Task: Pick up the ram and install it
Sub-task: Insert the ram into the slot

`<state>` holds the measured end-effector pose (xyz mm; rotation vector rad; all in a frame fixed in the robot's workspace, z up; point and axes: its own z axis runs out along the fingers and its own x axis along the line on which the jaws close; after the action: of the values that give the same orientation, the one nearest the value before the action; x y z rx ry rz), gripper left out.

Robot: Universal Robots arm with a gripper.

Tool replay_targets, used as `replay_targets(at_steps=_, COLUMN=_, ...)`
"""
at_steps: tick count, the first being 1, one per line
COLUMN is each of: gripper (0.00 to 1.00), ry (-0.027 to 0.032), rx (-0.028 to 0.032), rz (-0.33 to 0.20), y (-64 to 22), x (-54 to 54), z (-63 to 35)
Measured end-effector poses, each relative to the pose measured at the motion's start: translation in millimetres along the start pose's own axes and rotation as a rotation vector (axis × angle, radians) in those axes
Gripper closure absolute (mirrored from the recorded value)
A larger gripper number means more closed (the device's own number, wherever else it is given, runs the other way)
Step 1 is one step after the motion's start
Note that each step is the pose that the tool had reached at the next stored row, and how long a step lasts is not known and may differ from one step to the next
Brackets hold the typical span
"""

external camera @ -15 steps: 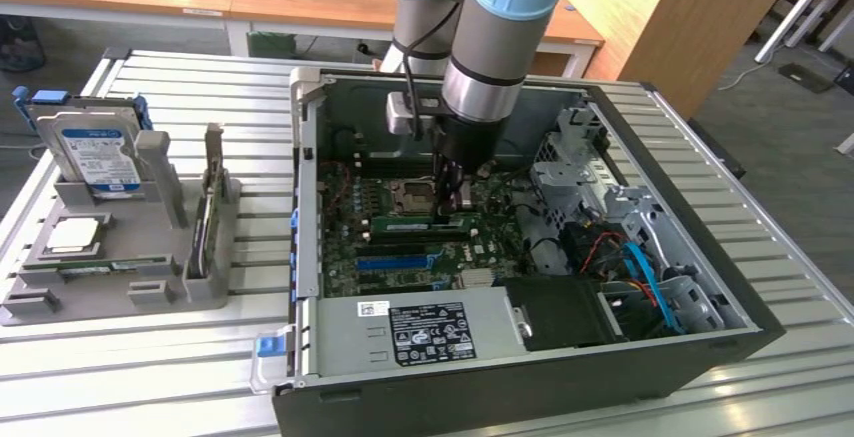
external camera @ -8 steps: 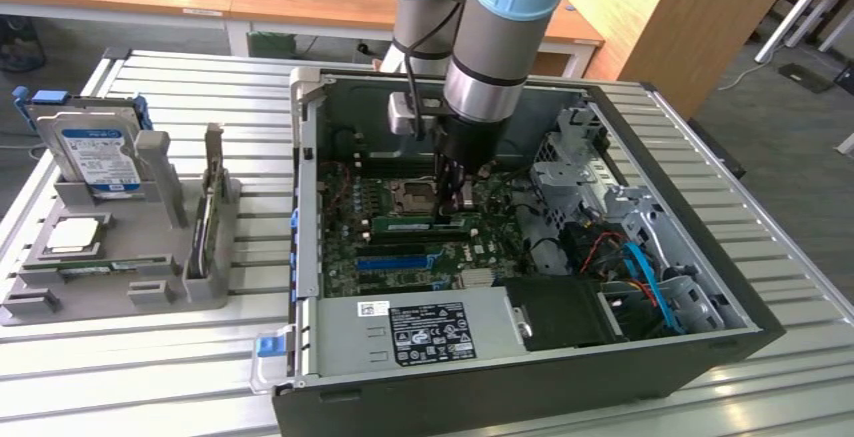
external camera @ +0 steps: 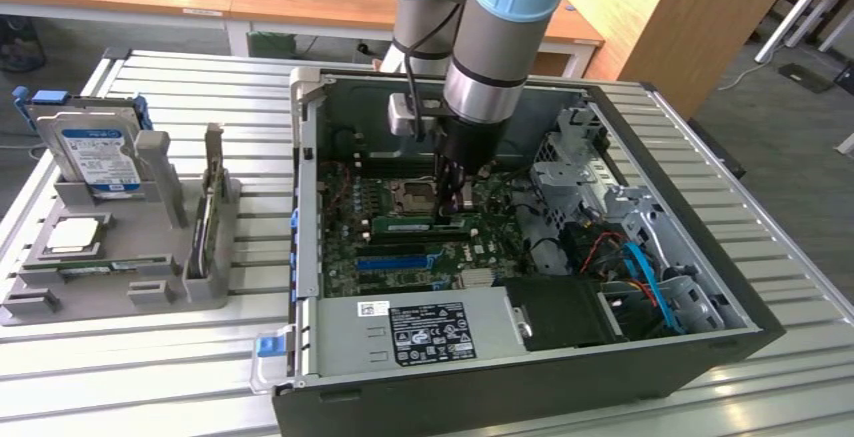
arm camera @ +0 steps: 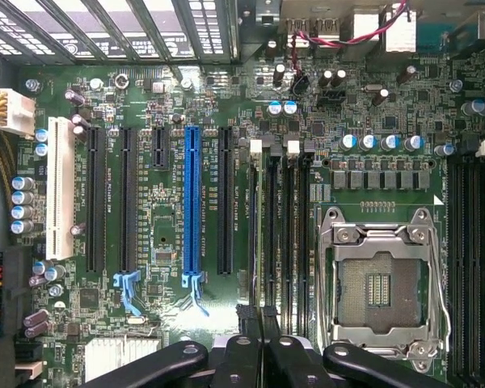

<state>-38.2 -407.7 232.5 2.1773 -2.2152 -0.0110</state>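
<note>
Deep inside the open computer case (external camera: pixel 534 382), the gripper (external camera: pixel 454 215) hangs straight down over the motherboard (external camera: pixel 360 257), and its fingers (arm camera: pixel 244 339) are drawn in tight, pinched, as far as I can judge, on the top edge of the ram (external camera: pixel 416 223). In the exterior view the green stick lies along a memory slot (arm camera: pixel 255 234) right under the fingertips, with the empty processor socket (external camera: pixel 416 194) just beside it at ten o'clock and the power supply (external camera: pixel 414 332) well away at six o'clock. Whether the stick is fully down in the slot I cannot tell. Over at nine o'clock from the case sits the grey tray (external camera: pixel 80 302) with the hard drive (external camera: pixel 100 147) and the processor chip (external camera: pixel 74 235), both well apart from the action. Now the danger: if the stick is a touch skewed or off its notch, downward force could seat one end and leave the other riding high, or flex the board. A grip this narrow could also let the ram tip sideways, and the socket's open pins sit very close.
</note>
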Motion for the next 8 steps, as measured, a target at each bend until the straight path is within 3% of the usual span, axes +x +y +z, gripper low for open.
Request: replay_targets(at_steps=8, gripper=0.88, ry=0.0, rx=0.0, rz=0.0, y=0.0, x=0.0, z=1.5)
